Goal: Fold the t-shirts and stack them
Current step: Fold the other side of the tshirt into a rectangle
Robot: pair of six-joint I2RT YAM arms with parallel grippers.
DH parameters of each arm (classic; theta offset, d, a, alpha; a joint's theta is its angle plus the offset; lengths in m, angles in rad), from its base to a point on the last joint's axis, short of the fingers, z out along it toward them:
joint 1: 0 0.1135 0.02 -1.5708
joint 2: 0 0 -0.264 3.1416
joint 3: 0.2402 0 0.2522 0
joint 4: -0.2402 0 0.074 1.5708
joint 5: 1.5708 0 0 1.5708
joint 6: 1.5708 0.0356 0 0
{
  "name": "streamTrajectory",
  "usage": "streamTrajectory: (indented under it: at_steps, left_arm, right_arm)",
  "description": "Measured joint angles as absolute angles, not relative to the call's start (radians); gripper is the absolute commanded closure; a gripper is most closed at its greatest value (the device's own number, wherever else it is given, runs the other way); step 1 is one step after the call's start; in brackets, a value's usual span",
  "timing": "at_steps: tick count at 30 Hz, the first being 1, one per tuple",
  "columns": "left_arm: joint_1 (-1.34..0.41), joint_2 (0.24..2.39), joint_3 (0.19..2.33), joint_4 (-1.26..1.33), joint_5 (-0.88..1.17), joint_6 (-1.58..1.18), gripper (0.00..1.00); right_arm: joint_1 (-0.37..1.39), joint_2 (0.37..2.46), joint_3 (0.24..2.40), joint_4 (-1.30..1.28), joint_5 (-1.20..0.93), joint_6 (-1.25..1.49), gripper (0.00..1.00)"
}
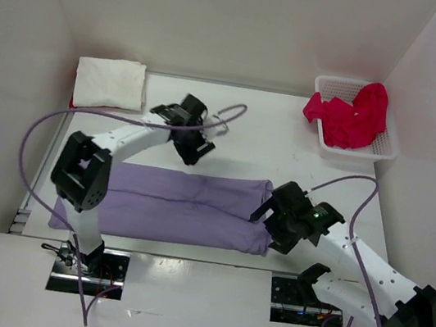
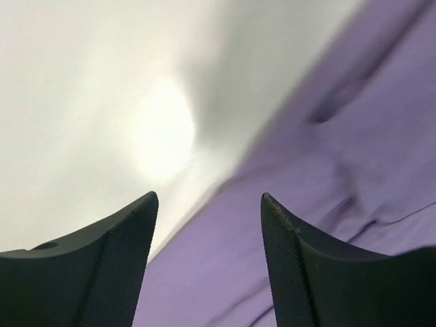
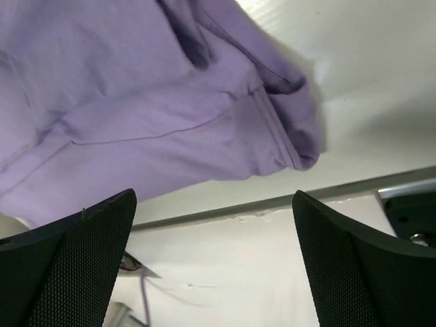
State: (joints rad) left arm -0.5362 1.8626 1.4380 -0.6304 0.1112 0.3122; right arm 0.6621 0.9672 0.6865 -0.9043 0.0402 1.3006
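Note:
A lavender purple t-shirt (image 1: 186, 208) lies folded into a long band across the near half of the table. My left gripper (image 1: 193, 151) hovers over its far edge, jaws open and holding nothing; the left wrist view shows the purple cloth (image 2: 327, 170) below the fingers (image 2: 122, 259). My right gripper (image 1: 266, 218) is at the shirt's right end, wide open and empty, with the cloth's hem (image 3: 286, 136) just beyond its fingertips (image 3: 95, 252). An off-white t-shirt (image 1: 110, 83) lies folded at the back left with a red sliver (image 1: 72, 101) showing under it. A pinkish red t-shirt (image 1: 350, 114) is bunched in the basket.
The white mesh basket (image 1: 388, 147) stands at the back right against the wall. Purple cables (image 1: 42, 123) loop from both arms over the table. White walls close in the left, back and right sides. The table's near edge (image 3: 272, 204) runs just under the right gripper.

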Motion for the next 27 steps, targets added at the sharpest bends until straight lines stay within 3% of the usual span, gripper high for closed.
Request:
streamTrajectory:
  at_steps: [7, 11, 18, 22, 25, 27]
  left_arm:
    - [-0.15, 1.596, 1.336, -0.567, 0.017, 0.342, 0.3]
    - [0.094, 1.593, 1.206, -0.546, -0.017, 0.38, 0.3]
    - [0.344, 1.725, 1.151, -0.524, -0.02, 0.439, 0.3]
    - [0.373, 1.767, 1.151, -0.474, -0.033, 0.462, 0.3]
    - [0.382, 1.797, 1.151, -0.443, -0.045, 0.478, 0.3]
    - [0.391, 1.809, 1.15, -0.432, -0.047, 0.493, 0.3]
  right_arm:
    - [0.664, 0.912, 0.499, -0.909, -0.015, 1.447, 0.0]
    - [0.664, 0.875, 0.476, -0.911, -0.031, 1.483, 0.04]
    - [0.664, 0.886, 0.476, -0.898, -0.038, 1.507, 0.44]
    - [0.665, 0.862, 0.474, -0.896, -0.039, 1.512, 0.54]
    - [0.665, 0.847, 0.469, -0.894, -0.038, 1.515, 0.54]
    - [0.665, 0.847, 0.469, -0.894, -0.038, 1.519, 0.4]
